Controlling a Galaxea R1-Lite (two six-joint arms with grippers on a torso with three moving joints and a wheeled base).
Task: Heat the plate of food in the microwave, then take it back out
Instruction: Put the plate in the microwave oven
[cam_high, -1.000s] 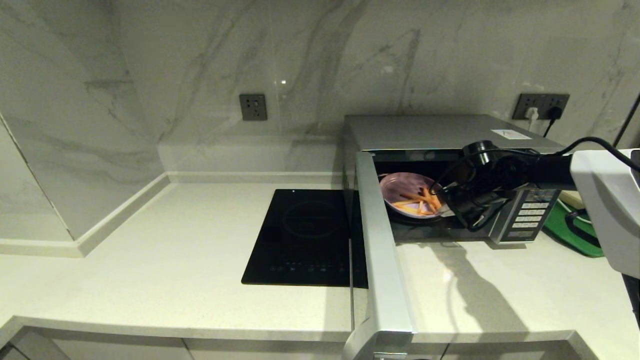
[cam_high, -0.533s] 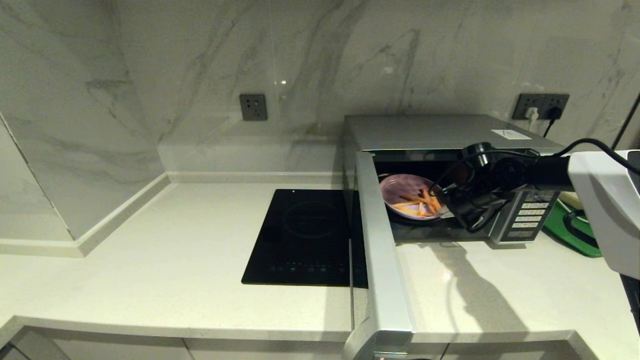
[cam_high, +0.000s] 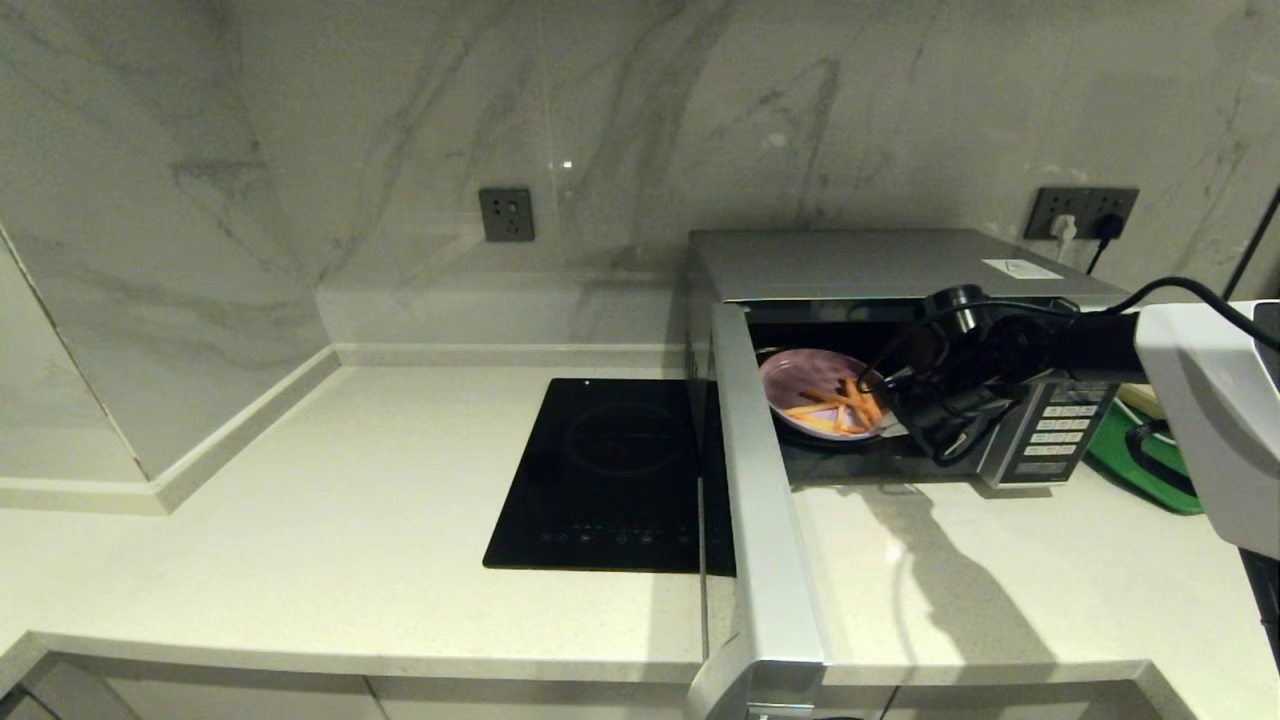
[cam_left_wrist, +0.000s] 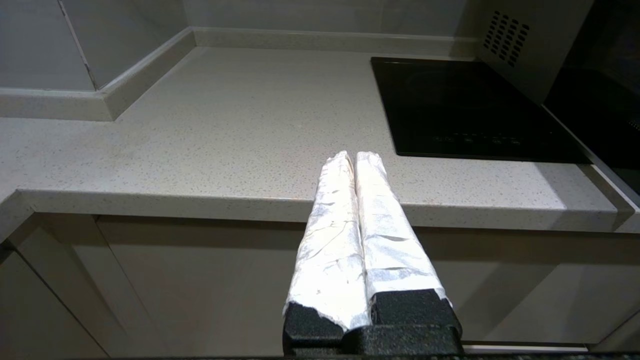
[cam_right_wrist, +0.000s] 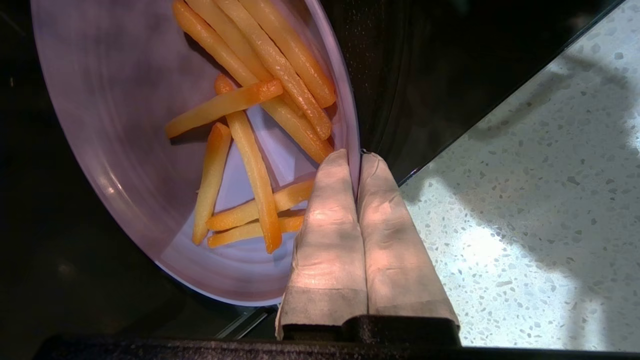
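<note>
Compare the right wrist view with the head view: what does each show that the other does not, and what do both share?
Only the right wrist view shows the right gripper pinching the plate of food by its rim, fingers shut on it.

Only the head view shows the microwave with its door swung open, the induction cooktop, the wall sockets and a green tray.

Both show the lilac plate with its orange sticks, the dark cavity and the speckled counter.

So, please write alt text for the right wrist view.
The right gripper, its fingers shut, pinches the rim of the lilac plate of food with orange sticks, inside the dark microwave; speckled countertop beside it.
</note>
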